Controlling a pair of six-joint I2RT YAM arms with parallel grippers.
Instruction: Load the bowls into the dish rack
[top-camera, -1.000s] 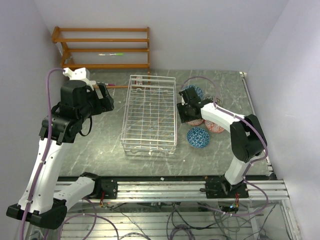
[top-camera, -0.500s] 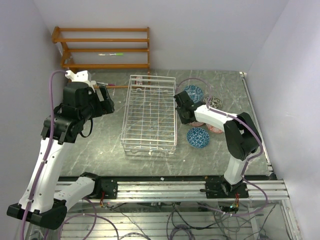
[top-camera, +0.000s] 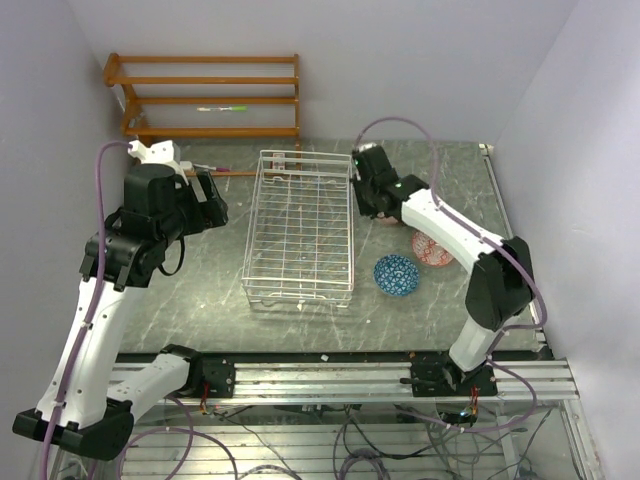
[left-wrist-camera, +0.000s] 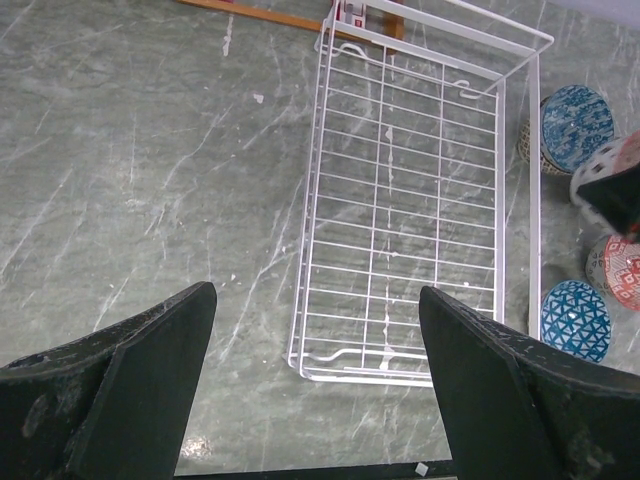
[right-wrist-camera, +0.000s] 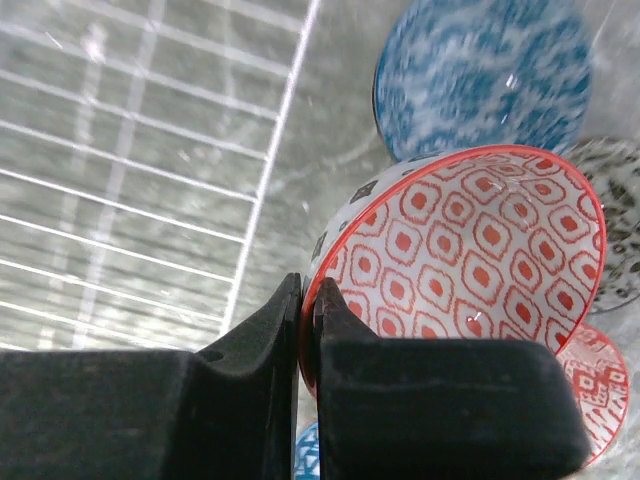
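Observation:
My right gripper (right-wrist-camera: 308, 300) is shut on the rim of a red-patterned bowl (right-wrist-camera: 470, 245) and holds it off the table, tilted, just right of the white wire dish rack (right-wrist-camera: 120, 170). In the top view the right gripper (top-camera: 372, 198) is by the rack's (top-camera: 257, 205) far right corner. A blue bowl (right-wrist-camera: 480, 75), a grey-white bowl (right-wrist-camera: 618, 225) and a second red bowl (right-wrist-camera: 592, 395) sit on the table below. Another blue bowl (top-camera: 397, 274) and the red bowl (top-camera: 432, 248) show in the top view. The rack holds no bowls. My left gripper (left-wrist-camera: 315, 300) is open and empty, high above the table left of the rack (left-wrist-camera: 420, 190).
An orange wooden slatted shelf (top-camera: 205, 95) stands against the back wall. A thin wooden stick (left-wrist-camera: 265, 15) lies behind the rack. Grey marble table (top-camera: 200, 290) with a metal rail (top-camera: 330, 375) along its near edge; walls close on both sides.
My right gripper has risen from the group of bowls with the red bowl in it and moved toward the rack's far right corner. The left arm has barely moved.

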